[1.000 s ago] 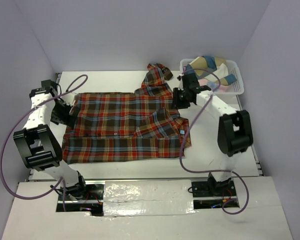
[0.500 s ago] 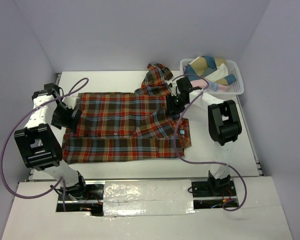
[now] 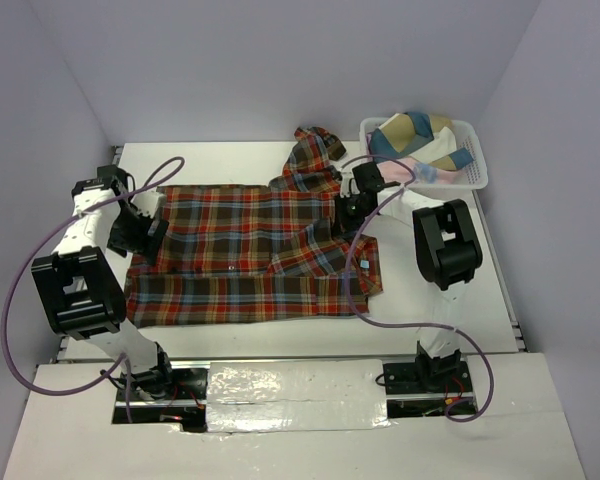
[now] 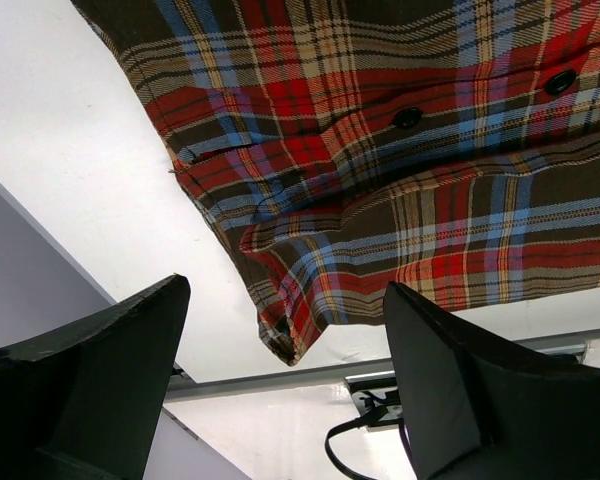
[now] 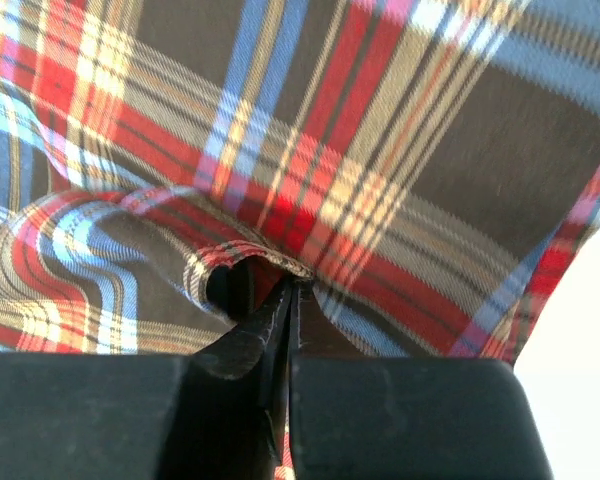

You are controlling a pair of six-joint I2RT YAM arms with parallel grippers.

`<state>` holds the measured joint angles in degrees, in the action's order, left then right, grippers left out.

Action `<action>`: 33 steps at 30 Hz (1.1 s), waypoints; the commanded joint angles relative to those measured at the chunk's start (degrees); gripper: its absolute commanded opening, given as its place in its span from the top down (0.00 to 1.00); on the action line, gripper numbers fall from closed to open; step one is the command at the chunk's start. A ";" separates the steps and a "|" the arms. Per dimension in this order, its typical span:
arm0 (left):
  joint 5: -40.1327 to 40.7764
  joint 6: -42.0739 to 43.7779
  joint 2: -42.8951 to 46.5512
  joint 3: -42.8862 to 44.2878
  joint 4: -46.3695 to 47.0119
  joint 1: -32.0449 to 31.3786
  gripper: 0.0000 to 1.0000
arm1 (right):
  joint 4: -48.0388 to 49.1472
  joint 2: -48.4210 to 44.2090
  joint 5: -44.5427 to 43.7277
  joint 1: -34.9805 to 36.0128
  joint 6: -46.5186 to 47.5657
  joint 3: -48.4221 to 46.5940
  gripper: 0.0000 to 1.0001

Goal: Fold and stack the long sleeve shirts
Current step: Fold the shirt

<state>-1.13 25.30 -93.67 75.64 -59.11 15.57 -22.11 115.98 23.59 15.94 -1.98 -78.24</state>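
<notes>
a: item one, hidden or cut off?

b: plaid shirt [image 3: 250, 255], laid out flat across the middle of the table [image 3: 440, 300], collar end to the right. its far right edge is covered by the right arm. one sleeve [image 3: 315, 150] is bunched in a heap at the far edge, its cuff impossible to make out. in the left wrist view only a lower corner shows, with the rest running out of frame.

a: right gripper?

b: right gripper [image 3: 345, 207] is down on the shirt near the collar. in its own view the right gripper [image 5: 290, 285] has its fingers pressed together, pinching a small raised ridge of the cloth. how much cloth lies between them cannot be told.

a: left gripper?

b: left gripper [image 3: 142, 230] is at the shirt's left edge, fingers spread wide. from the wrist, the left gripper [image 4: 285, 300] frames the hem corner, apart from it. the fingers do not touch the table.

a: materials?

b: the shirt is soft woven flannel in red-orange, brown and blue checks, with dark round buttons [image 4: 407, 117] and a doubled hem. the table is flat, matte and white. the fingers [image 4: 110, 370] are black, wedge-shaped and hard.

a: other entries?

b: a white slotted plastic basket [image 3: 477, 170] stands at the far right corner, holding rumpled cloth [image 3: 415, 132] in tan, blue and pink; what kind is unreadable. purple cables [image 3: 20, 280] loop off both arms.
</notes>
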 commanded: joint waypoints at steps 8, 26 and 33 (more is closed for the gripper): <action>-1.25 0.80 -0.02 3.03 -0.30 -0.54 0.08 | 8.38 -15.34 -6.01 4.53 4.52 5.02 1.00; -6.26 2.56 1.91 5.40 0.05 -2.56 0.09 | 21.49 -32.31 -15.41 29.38 18.23 16.62 1.00; -5.82 3.35 1.91 3.91 1.02 -2.65 0.09 | 18.60 -29.95 -20.60 43.37 16.83 21.20 0.95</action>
<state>-5.63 27.14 -93.65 79.40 -58.33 13.19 -3.73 85.01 5.96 55.83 14.26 -57.87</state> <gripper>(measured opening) 0.914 0.034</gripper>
